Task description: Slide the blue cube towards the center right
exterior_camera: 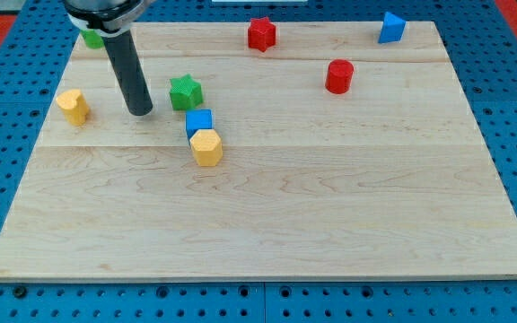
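The blue cube (199, 121) sits left of the board's middle, touching a yellow hexagonal block (206, 147) just below it. A green star block (186, 91) lies just above and left of the cube. My tip (140, 112) rests on the board to the left of the blue cube, about a block's width away from it and below-left of the green star. The dark rod rises from the tip toward the view's top left.
A yellow block (74, 106) sits near the left edge. A green block (92, 39) is partly hidden behind the rod at top left. A red star (261, 34), a red cylinder (339, 76) and another blue block (390, 28) lie along the top. The wooden board (330, 215) lies on a blue pegboard.
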{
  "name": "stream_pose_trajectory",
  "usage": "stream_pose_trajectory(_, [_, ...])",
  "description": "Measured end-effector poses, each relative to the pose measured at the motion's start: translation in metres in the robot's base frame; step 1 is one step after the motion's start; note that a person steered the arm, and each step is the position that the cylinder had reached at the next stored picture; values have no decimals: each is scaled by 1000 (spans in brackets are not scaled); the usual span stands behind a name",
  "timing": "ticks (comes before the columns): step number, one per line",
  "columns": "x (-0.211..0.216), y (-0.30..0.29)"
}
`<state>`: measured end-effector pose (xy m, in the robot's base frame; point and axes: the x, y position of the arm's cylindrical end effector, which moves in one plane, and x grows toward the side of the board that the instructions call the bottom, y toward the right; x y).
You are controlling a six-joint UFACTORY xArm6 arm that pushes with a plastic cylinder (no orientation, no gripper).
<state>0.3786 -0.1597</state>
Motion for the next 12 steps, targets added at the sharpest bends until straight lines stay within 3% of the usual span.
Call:
stream_pose_trajectory(3, [0,67])
stream_pose_trajectory(8, [1,42])
stream_pose_trajectory(10, [25,26])
stream_pose_trajectory(12, [40,66])
